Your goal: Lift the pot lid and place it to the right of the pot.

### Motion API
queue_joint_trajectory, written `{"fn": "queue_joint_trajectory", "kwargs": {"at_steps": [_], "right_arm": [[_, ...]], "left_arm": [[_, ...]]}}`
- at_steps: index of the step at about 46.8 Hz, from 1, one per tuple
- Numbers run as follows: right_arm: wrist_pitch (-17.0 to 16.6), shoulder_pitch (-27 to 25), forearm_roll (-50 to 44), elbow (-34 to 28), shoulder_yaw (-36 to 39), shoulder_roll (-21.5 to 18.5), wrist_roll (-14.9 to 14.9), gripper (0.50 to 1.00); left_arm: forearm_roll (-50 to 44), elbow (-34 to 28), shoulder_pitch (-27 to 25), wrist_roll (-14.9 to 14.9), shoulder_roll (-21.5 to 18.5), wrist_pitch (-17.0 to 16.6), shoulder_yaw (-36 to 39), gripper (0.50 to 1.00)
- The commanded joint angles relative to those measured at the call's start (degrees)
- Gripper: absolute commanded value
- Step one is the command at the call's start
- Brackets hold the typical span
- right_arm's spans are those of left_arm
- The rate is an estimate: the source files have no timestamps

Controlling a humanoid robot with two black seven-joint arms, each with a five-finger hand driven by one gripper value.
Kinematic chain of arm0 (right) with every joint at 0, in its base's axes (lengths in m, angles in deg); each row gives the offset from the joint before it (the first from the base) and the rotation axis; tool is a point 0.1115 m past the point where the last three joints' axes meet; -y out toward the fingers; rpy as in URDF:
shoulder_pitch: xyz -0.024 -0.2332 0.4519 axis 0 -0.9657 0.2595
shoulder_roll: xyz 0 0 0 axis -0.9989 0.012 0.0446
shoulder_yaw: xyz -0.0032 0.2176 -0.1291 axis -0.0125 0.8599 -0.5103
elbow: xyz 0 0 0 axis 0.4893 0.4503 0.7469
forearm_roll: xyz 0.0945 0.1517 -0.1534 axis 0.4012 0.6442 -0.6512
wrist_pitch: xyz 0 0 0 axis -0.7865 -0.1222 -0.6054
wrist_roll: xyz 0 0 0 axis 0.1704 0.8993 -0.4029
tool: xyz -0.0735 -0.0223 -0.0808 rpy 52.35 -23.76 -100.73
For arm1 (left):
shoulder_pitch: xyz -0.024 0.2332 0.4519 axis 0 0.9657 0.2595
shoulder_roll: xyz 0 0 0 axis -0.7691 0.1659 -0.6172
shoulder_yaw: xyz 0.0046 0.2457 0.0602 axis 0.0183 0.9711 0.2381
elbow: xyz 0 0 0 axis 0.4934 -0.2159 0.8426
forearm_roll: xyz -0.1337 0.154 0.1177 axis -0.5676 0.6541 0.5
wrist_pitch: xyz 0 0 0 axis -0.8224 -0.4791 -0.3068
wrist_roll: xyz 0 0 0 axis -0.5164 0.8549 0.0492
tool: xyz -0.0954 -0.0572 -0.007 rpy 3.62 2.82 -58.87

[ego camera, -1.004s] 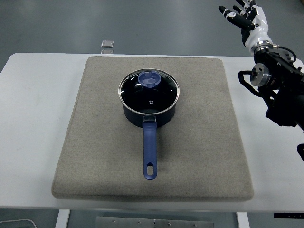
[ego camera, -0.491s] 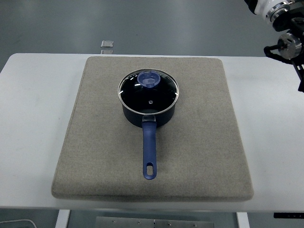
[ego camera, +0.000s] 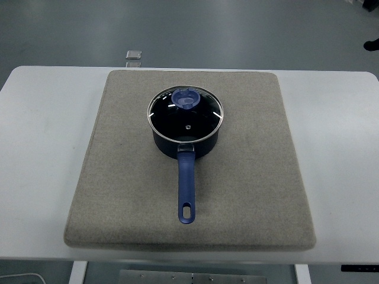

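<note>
Item: right arm (ego camera: 372, 44) of the robot, seen in part only. One small fragment shows at the far right edge of view, above the table's far corner. Colour: black, dull finish. Shape: low and rounded, cut off by the edge. Cables, screws, markings: too small to tell

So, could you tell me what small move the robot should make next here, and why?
Probably bring the right hand in over the table toward the lid's knob. The lid sits closed on the pot in the middle of the mat, no hand is over the table, and bare mat lies to the pot's right for setting the lid down.
</note>
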Motion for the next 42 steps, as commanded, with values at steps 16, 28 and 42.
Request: {"fn": "queue_joint_trajectory", "kwargs": {"at_steps": [16, 28, 42], "right_arm": [[0.4, 1.7, -20.3, 12.1, 0.0, 2.4, -4.0, 0.932], [1.2, 3.3, -33.9, 15.2, 0.1, 2.3, -5.1, 0.93], [7.0, 5.1, -44.0, 15.7, -0.3, 1.9, -5.1, 0.928]], "left_arm": [[0.0, -0.1, 0.0, 0.0, 0.0, 0.0, 0.0, 1.0], [0.0, 0.0, 0.0, 0.0, 0.0, 0.0, 0.0, 1.0], [0.0, 0.0, 0.0, 0.0, 0.0, 0.0, 0.0, 1.0]]}}
